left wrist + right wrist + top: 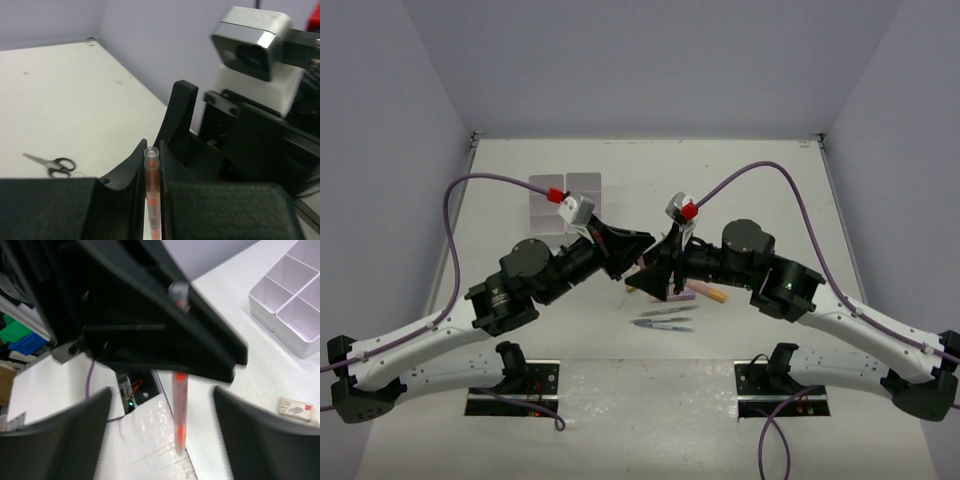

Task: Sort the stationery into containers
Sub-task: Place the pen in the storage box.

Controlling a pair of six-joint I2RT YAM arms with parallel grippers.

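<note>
ok so the left claw [152, 160] is clamped on the thin red pen with a clear barrel [152, 200]. The left wrist view shows the black fingers [132, 175] squeezed up against it on both sides, with the capped end poking up between them. The pen is off the white surface [720, 180], up in the air where the two arms meet in the middle. The right claw [161, 390] is spread wide open. From its own camera the pen hangs down between its two blurry fingers [75, 435] and neither one touches it. The white plastic tray block of small rectangular compartments [565, 200] sits further back on the left side. Down on the surface under the arms, three thin pens [665, 318] lie side by side, and a pink-orange marker [708, 291] sits just beyond them. The small black-handled scissors [56, 165] lie flat near the middle, and there's a small white eraser [297, 409] near the tray.
</note>
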